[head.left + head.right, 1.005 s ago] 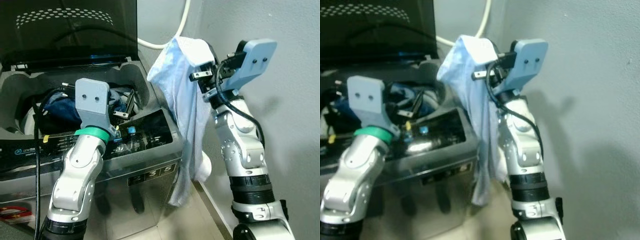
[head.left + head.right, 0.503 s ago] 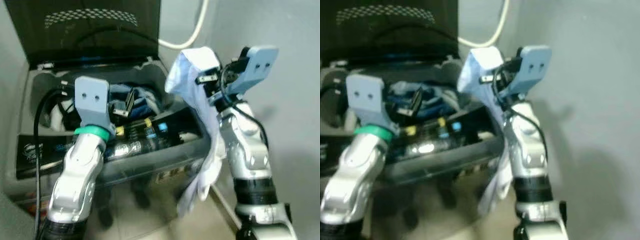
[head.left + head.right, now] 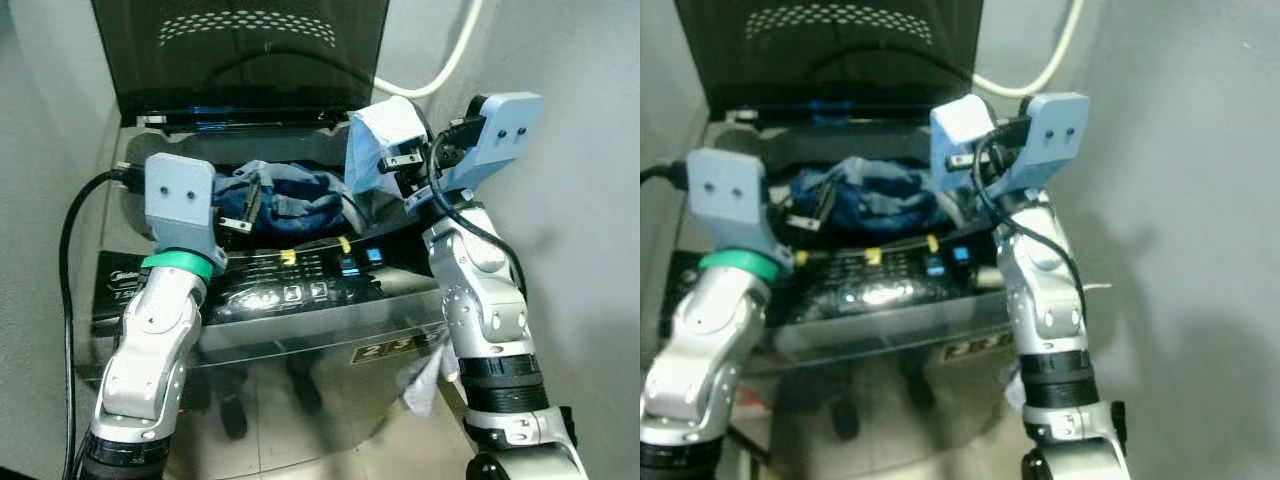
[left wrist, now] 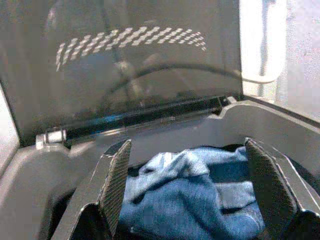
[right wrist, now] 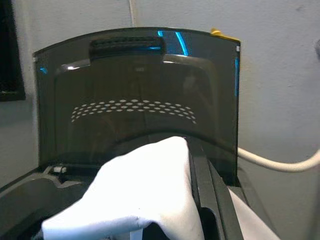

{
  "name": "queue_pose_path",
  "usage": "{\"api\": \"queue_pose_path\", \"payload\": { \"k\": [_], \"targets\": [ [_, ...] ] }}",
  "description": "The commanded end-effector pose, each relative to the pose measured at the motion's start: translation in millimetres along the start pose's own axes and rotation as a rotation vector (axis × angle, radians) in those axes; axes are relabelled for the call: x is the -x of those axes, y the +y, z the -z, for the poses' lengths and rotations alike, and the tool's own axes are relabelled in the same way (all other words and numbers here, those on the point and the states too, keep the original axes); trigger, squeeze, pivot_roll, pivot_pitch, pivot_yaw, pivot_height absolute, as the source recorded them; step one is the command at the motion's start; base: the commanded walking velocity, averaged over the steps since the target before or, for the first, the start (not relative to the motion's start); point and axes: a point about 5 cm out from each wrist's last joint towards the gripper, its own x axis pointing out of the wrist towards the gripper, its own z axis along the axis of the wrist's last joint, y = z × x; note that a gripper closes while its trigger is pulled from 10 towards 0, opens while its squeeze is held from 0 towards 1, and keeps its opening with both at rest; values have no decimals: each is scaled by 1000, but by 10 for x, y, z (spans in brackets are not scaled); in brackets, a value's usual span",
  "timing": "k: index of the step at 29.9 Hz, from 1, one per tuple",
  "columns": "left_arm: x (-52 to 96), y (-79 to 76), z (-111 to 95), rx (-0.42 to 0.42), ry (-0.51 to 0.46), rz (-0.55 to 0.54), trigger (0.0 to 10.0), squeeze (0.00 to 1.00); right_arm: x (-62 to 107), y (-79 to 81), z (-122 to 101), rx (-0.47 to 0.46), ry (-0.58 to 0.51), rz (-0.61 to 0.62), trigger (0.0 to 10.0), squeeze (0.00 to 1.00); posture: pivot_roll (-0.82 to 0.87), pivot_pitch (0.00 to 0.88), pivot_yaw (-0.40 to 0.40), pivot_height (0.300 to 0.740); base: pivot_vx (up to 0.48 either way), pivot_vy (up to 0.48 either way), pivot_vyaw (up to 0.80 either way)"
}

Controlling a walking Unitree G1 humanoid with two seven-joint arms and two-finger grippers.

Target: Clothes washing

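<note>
Nearest the camera is a pale tiled floor (image 3: pixel 330 450), hemmed in by a grey wall (image 3: pixel 590 200) on the robot's right and another wall close on its left. On that floor stands a top-loading washing machine (image 3: pixel 300 330) with a shiny metal front and a dark control panel (image 3: pixel 290 285) along its near edge, carrying small yellow and blue stickers. Over that panel, the left gripper (image 3: pixel 250 205) hangs at the near rim of the tub with its two black fingers (image 4: pixel 116 182) spread apart and nothing between them. In the tub just beyond it lies a heap of blue clothes (image 3: pixel 290 195), denim-coloured with darker folds, bunched up to about rim height. On the right side, the right gripper (image 3: pixel 400 165) is raised above the tub's right edge, closed on a light blue cloth (image 3: pixel 375 140); the cloth is draped over the fingers in a pale, soft fold, and a loose end of it (image 3: pixel 425 375) shows low down beside the machine's right front corner. Behind the tub, the tinted lid (image 3: pixel 240 50) stands open and upright, marked with a band of white dots. Farthest back, a cream hose (image 3: pixel 455 65) curves along the wall.
</note>
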Motion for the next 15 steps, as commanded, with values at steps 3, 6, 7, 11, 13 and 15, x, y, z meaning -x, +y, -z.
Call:
{"api": "queue_pose_path", "payload": {
  "k": [3,6,7,11,13,15],
  "targets": [
    [-47,7,-85,-42,-57,42,10000,0,-167,305,-273,-4,-129,-209,10000,0,102,86,-8,724,0,0,0],
    [4,-114,-139,123,-47,183,10000,0,-298,389,-475,-87,-205,-283,10000,0,103,83,-12,724,0,0,0],
    [46,-172,-194,210,-53,275,10000,0,-351,431,-596,-133,-251,-331,10000,0,112,81,-20,724,0,0,0],
    [218,-283,-352,336,-77,572,10000,0,-506,505,-1008,-279,-398,-456,10000,0,121,74,-32,724,0,0,0],
    [267,-303,-383,349,-83,651,10000,0,-556,507,-1136,-337,-439,-492,10000,0,125,71,-38,724,0,0,0],
    [315,-347,-478,367,-125,794,10000,0,-634,513,-1418,-484,-528,-592,10000,0,131,63,-46,724,0,0,0]
  ]
}}
